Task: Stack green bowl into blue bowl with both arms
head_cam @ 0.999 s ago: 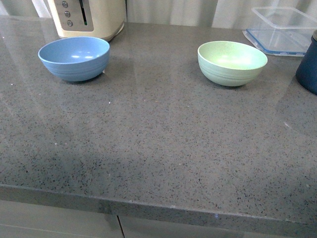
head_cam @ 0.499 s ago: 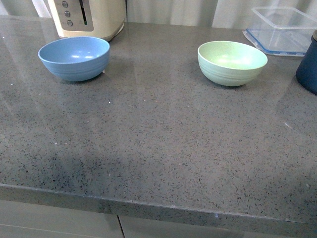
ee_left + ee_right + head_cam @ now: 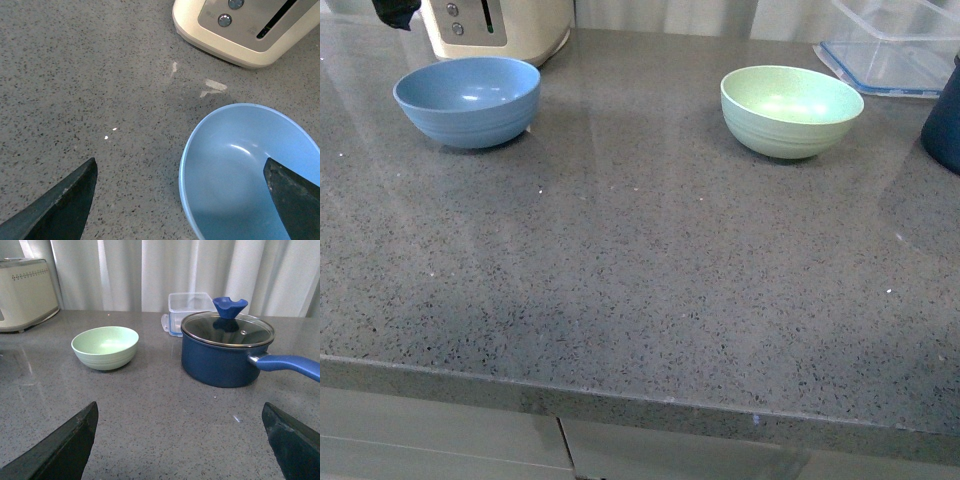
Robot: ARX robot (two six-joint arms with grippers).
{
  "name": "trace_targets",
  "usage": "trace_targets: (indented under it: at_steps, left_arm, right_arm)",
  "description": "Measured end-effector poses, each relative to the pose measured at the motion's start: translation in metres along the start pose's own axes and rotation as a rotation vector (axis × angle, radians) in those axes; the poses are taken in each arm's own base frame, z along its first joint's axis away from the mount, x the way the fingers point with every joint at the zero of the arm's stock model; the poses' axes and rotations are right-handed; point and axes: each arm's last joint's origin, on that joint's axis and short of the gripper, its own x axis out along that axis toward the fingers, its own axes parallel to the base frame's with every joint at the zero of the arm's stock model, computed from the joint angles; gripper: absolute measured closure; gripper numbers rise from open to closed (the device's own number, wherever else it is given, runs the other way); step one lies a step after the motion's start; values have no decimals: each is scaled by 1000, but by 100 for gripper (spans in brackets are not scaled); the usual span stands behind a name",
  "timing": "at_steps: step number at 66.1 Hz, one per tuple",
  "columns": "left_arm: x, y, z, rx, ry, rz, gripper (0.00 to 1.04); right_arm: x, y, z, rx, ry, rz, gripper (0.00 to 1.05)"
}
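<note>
The blue bowl [image 3: 467, 100] stands upright and empty at the counter's far left. The green bowl [image 3: 791, 110] stands upright and empty at the far right, well apart from it. A dark bit of my left arm [image 3: 395, 12] shows at the top left corner, behind the blue bowl. In the left wrist view my left gripper [image 3: 180, 162] is open above the blue bowl [image 3: 240, 175], its rim between the fingers, nothing held. My right gripper [image 3: 180, 405] is open over bare counter, with the green bowl [image 3: 105, 346] some way ahead.
A cream toaster [image 3: 500, 25] stands just behind the blue bowl. A clear lidded container [image 3: 900, 45] sits at the back right. A dark navy pot [image 3: 225, 357] with glass lid and long handle stands beside the green bowl. The grey speckled counter [image 3: 640, 280] ends at a front edge.
The front view has shifted a little, so both bowls sit higher in the picture. A dark part of the left arm has come into view at the top left corner. Neither bowl has moved.
</note>
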Motion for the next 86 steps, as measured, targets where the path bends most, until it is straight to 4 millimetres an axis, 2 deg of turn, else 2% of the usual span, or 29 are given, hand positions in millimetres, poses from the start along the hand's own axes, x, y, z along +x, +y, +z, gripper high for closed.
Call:
trace_targets:
  at_steps: [9,17,51,86]
  left_arm:
    - [25,-9,-6,-4,45,12,7]
    - [36,-13,-14,-6,66,16,7]
    - [58,-14,-25,-29,97,40,7]
    - [60,-16,-28,-26,99,38,92]
  right_arm:
    - [0,0,0,0,0,0,10]
    - [0,0,0,0,0,0,10]
    - [0,0,0,0,0,0,10]
    - [0,0,0,0,0,0,10]
